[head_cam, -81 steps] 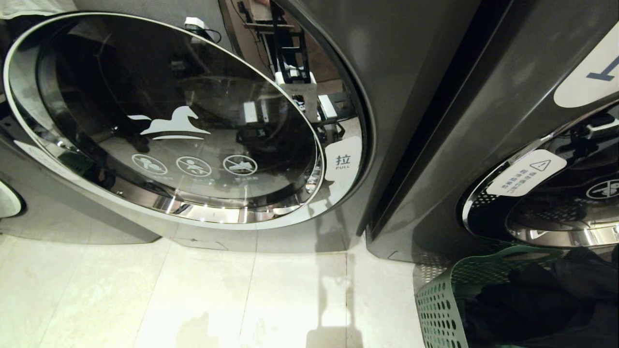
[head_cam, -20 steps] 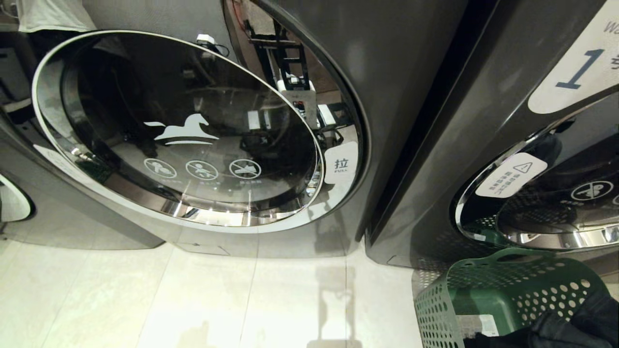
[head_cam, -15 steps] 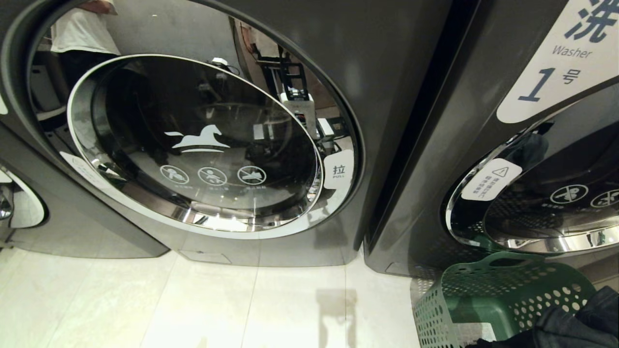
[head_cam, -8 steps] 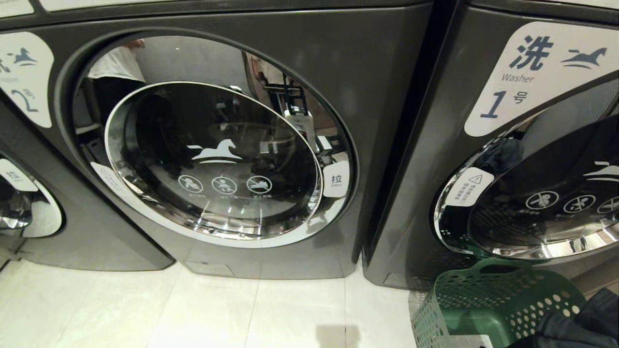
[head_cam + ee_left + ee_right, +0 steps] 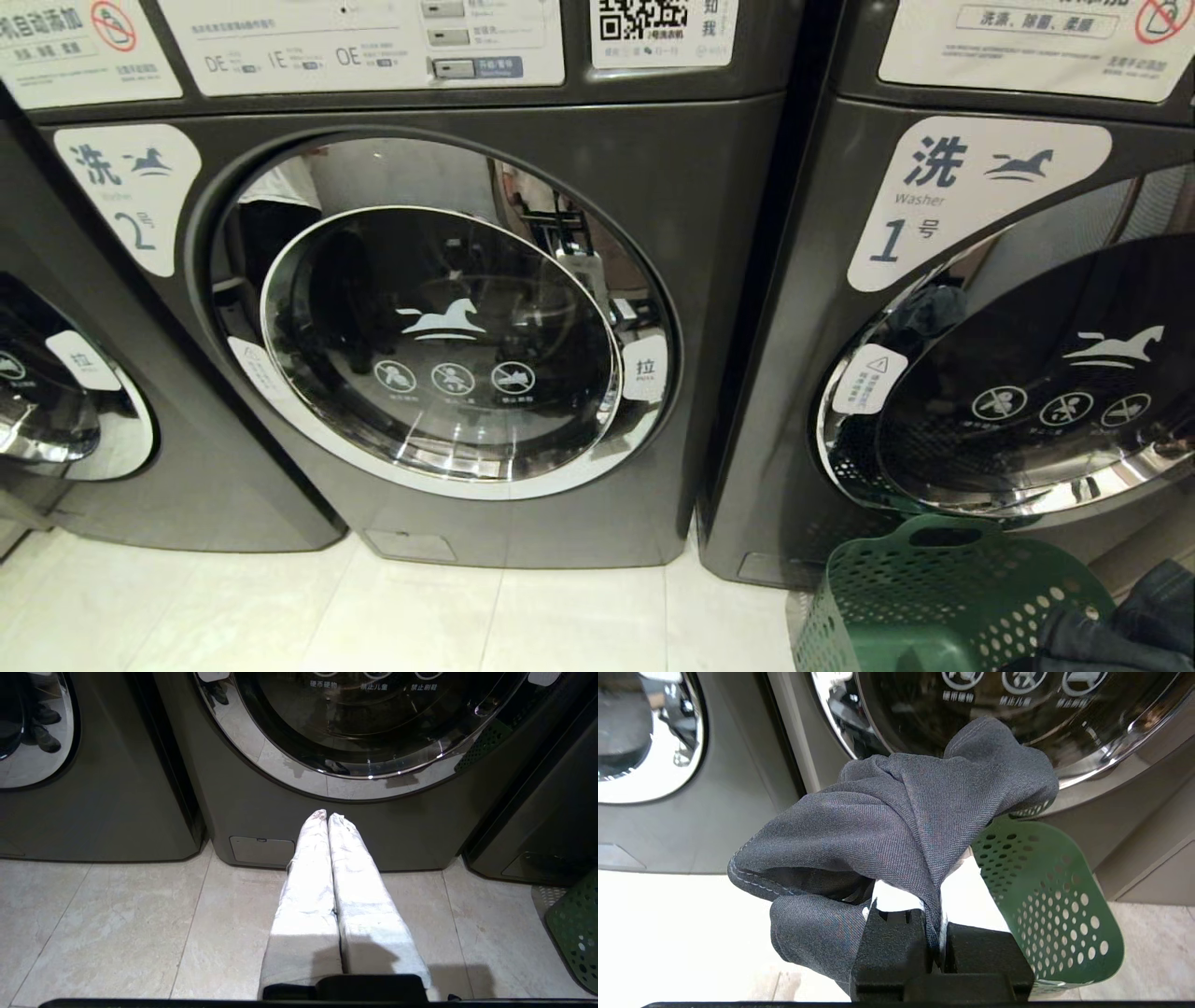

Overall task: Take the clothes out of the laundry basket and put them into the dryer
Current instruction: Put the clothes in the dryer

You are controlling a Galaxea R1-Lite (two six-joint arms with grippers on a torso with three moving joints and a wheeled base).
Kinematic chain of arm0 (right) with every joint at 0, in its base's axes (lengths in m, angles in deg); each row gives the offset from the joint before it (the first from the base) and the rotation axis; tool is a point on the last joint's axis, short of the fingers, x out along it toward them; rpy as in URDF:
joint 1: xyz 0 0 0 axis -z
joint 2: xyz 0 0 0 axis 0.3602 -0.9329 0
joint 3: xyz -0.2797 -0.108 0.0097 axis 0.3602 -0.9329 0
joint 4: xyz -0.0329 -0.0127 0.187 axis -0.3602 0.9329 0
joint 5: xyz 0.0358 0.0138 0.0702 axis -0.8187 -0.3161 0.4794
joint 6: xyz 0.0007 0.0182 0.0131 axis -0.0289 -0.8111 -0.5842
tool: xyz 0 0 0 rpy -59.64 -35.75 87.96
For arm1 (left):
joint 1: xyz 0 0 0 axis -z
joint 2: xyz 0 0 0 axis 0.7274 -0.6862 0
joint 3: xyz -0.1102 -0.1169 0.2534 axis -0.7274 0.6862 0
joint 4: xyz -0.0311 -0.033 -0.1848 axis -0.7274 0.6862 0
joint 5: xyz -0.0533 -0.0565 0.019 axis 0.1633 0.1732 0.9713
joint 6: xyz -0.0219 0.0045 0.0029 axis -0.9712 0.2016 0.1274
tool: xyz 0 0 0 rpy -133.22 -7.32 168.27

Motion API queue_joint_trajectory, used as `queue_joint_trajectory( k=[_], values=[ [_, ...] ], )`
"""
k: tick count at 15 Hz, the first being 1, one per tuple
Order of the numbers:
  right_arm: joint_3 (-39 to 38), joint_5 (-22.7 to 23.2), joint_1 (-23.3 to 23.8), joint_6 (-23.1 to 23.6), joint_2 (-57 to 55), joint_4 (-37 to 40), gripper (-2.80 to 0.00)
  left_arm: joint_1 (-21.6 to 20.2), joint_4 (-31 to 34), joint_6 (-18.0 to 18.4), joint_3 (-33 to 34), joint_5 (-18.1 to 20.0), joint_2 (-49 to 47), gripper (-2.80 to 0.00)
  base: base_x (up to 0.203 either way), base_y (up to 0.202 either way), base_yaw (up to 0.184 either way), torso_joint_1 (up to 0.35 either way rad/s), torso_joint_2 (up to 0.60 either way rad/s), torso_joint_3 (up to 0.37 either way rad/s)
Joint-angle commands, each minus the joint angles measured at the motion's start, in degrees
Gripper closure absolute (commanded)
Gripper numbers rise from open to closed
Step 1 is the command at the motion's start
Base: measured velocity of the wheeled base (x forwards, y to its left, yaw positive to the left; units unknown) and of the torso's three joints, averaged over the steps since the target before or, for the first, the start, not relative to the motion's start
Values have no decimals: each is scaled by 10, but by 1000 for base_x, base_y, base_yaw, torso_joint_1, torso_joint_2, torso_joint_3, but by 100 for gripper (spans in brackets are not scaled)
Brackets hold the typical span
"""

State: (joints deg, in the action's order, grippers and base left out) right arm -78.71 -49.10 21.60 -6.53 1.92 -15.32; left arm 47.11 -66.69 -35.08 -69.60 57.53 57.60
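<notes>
Above the green laundry basket (image 5: 1045, 896), your right gripper (image 5: 934, 933) pinches dark grey cloth (image 5: 896, 826); left gripper (image 5: 328, 817) closed empty; head view has risen to the control panels (image 5: 364, 42).

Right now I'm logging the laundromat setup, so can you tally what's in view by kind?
Front-load machines: 3: washer 2, washer 1, a third at the left edge
Green laundry basket: 1
Dark grey garment, clamped in the right gripper: 1
Total: 5
</notes>
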Motion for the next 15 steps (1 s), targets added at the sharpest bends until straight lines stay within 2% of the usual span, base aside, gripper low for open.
queue_joint_trajectory(
  k=[1, 7, 15],
  values=[
    [0, 0, 0, 0, -1, 0, 0, 0, 0, 0, 0, -1, 1, 0, 0, 0, 0, 3, -1, 204],
    [0, 0, 0, 0, -1, 0, 0, 0, 0, 0, 0, -1, 1, 0, 0, 0, 0, 4, 2, 201],
    [0, 0, 0, 0, -1, 0, 0, 0, 0, 0, 0, 0, 1, 0, 0, 0, 0, 3, -7, 30]
  ],
)
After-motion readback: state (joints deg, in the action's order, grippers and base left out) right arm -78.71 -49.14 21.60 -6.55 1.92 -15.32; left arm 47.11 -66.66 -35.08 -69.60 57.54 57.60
